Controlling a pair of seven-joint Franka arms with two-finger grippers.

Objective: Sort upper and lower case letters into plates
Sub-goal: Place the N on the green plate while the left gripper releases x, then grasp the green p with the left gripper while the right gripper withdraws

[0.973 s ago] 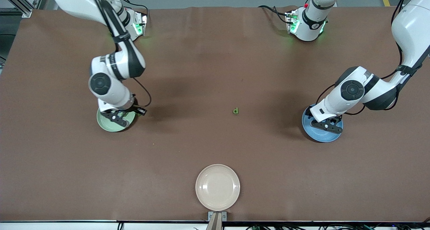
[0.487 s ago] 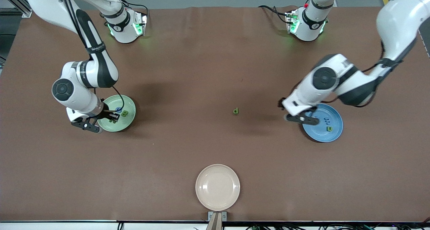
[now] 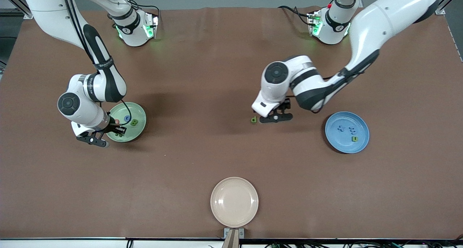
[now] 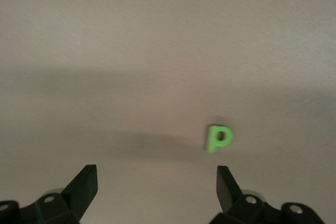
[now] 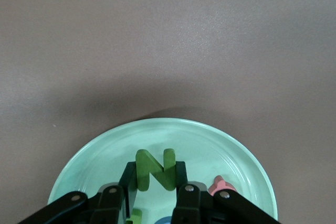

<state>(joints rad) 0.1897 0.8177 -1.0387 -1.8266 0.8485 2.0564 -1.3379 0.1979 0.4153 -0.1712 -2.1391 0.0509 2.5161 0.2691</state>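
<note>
Brown cloth, faintly creased, covers the whole table (image 3: 202,161). Past its twelve o'clock edge lie a strip of grey floor and a bit of aluminium framing. Reading the front camera's picture as a dial, the arm bases stand at eleven and one, both lit green.

The pale green plate (image 3: 140,114) sits at nine o'clock. It holds the blue C (image 3: 127,118) and the green B (image 3: 134,122), and the red Q (image 5: 221,186) shows at the edge of the right wrist view. The right gripper (image 3: 117,131) hangs low over the seven o'clock part of this plate. Its fingers are closed on the green N (image 5: 155,169), which stands upright between them.

The blue plate (image 3: 343,144) lies at three o'clock, with the blue x (image 3: 340,128), the blue m (image 3: 351,129) and the green n (image 3: 355,139) inside it.

The green p (image 3: 254,120) lies alone on the cloth near the dial's centre. The left gripper (image 3: 275,117) is just at the p's three o'clock, well above the cloth. Its fingers are spread wide and hold nothing.

A beige plate (image 3: 234,201) rests at six o'clock, near a small bracket (image 3: 233,235) on the table edge.
</note>
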